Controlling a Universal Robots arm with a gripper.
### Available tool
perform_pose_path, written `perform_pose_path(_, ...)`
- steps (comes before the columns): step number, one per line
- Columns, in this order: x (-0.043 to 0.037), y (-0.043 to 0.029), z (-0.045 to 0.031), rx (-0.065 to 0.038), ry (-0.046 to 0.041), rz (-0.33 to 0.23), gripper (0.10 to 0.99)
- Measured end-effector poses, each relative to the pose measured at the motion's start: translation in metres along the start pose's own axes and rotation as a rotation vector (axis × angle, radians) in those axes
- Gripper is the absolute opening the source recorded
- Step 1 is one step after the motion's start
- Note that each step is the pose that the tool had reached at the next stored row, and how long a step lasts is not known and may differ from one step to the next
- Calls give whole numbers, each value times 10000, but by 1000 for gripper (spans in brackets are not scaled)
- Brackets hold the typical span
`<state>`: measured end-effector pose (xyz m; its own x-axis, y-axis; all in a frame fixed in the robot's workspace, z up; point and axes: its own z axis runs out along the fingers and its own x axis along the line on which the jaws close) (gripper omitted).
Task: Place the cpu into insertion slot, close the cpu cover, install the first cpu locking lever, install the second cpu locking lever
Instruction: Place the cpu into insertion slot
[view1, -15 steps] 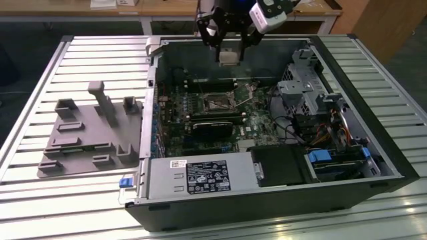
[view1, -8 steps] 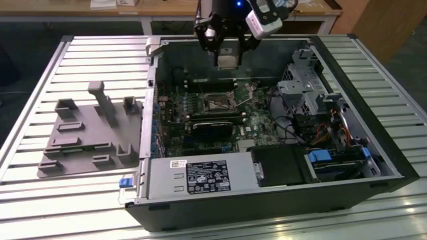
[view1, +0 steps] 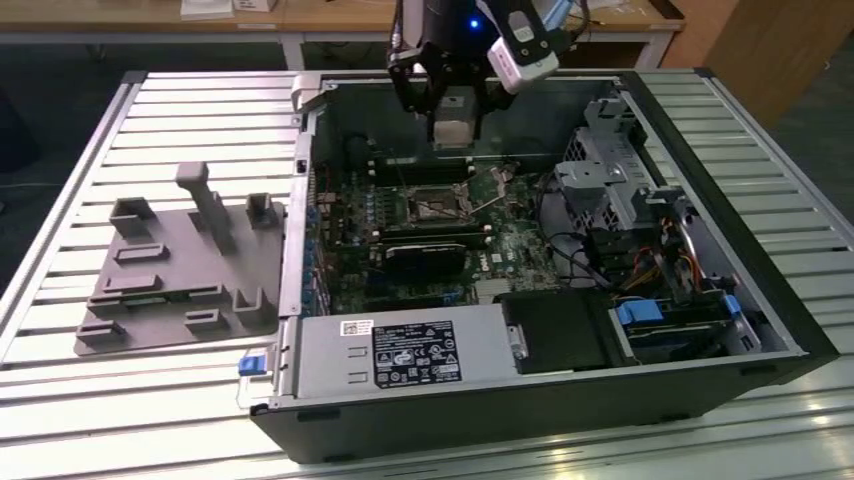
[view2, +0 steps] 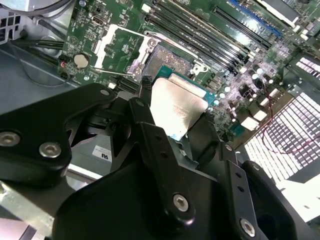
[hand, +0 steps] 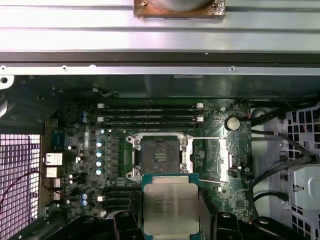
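above the insertion slot (hand: 160, 155): the pincer (view1: 454, 122) hangs up high over the open computer case (view1: 747, 300), well clear of the green board.
pincer: clenched on the cpu (hand: 171, 207), with a black finger on each side of it.
cpu: up in the air, near the insertion slot but not in it yet.
insertion slot: bare and dark in the middle, nothing sitting in it.
cpu cover (hand: 229, 159): flipped open, lying just beside the insertion slot.
locking levers (hand: 212, 182): thin metal rods beside the insertion slot; they look undone.
table (view1: 200, 110): the computer case sits on it.
done so far: the cpu is picked up and is over the board, close to the insertion slot.
left to do: i think all four jobs, which are chip in, cover shut, first lever, second lever.
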<state>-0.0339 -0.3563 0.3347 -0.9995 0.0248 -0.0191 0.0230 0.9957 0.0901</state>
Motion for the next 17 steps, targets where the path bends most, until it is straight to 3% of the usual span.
perform_pose_path(6,2,-2,97,5,-20,222,537)
perform_pose_path(17,3,-8,156,43,-199,2205,537)
